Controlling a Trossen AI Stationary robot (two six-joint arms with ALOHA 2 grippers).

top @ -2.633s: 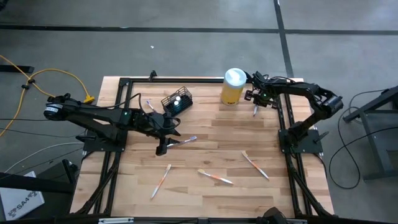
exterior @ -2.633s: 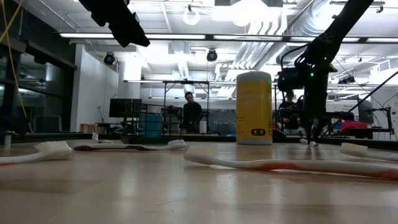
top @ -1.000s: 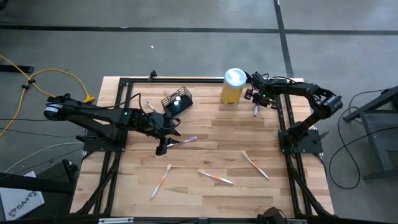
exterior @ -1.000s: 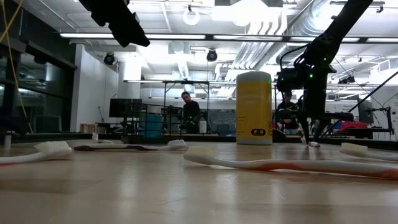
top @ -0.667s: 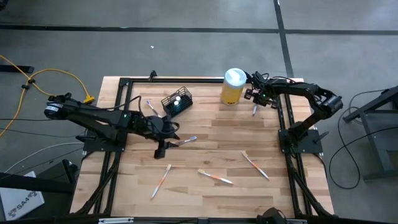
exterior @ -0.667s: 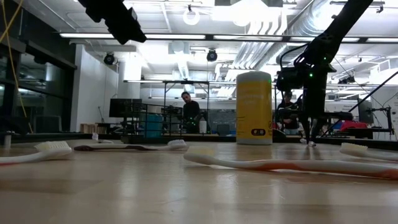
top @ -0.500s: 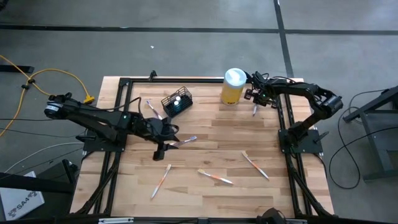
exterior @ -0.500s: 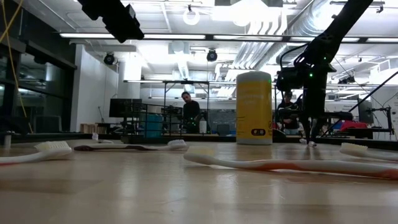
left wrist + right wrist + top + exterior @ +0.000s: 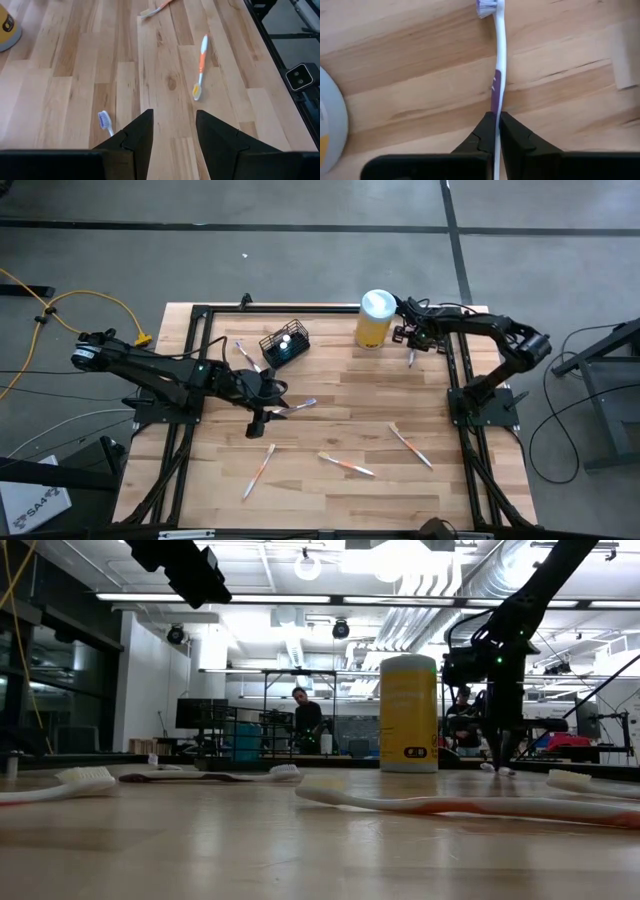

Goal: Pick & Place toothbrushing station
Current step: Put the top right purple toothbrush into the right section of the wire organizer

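The toothbrushing station, a small black wire-mesh holder (image 9: 285,343), stands on the table at the far side, left of the middle. My right gripper (image 9: 411,346) is by the yellow canister (image 9: 374,318), pointing steeply down and shut on a white and purple toothbrush (image 9: 498,55). My left gripper (image 9: 280,395) hangs open above the table, on the near side of the holder. Its fingers (image 9: 140,135) have only bare wood between them. A toothbrush with a bluish head (image 9: 104,120) lies just beside them. My right gripper pinches the toothbrush's handle (image 9: 495,107) between its two fingers, on the purple stretch around the middle. The fingers come from above, pointing steeply down. The brush runs straight on past them to its bristle head (image 9: 487,6) and seems to lie flat on the wood.
Several more toothbrushes lie loose: one beside the holder (image 9: 243,352), one left of the near middle (image 9: 258,470), an orange one (image 9: 345,467) and one at the near right (image 9: 410,445). A black frame (image 9: 455,380) runs along the table's sides. A person (image 9: 303,720) stands far behind the table.
My right gripper's fingers have drawn together onto the purple toothbrush's handle, staying in place beside the canister. My left arm has swung a little toward the table's near edge, its gripper still open, which uncovers more of the toothbrush beside the holder.
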